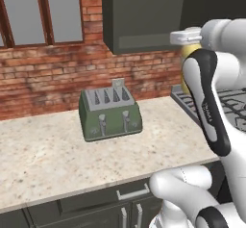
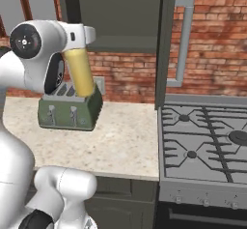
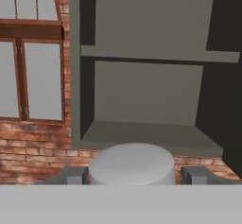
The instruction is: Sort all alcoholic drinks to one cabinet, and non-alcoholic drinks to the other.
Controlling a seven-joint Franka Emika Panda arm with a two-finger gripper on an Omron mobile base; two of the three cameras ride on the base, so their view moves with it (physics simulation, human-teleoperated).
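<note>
Left base view, bottle: the yellow bottle [image 1: 188,54] shows as a sliver behind the arm, up in the air above and right of the toaster [image 1: 110,114], just under the cabinet [image 1: 144,15].
Left base view, advice: the counter [image 1: 48,150] plays no part in this step; the way to go is up and in.
Right base view, bottle: the yellow bottle [image 2: 81,73] hangs tilted from the hand, its base just above the toaster [image 2: 70,109], below the cabinet's [image 2: 116,10] open front.
Right base view, door: the door [image 2: 165,44] stands swung out edge-on, right of the toaster, with its bar handle [image 2: 183,42] beyond; I judge the arm should stay left of it.
Hand view, gripper: the gripper [image 3: 132,173] is clamped on the bottle, a finger [image 3: 71,175] at each side of the white cap [image 3: 132,164].
Hand view, target: the lower shelf [image 3: 151,135] lies straight ahead and a little above; the upper shelf [image 3: 160,55] sits higher.
Hand view, advice: likely best to right the bottle, lift its base over the shelf lip, push well in, then release.
</note>
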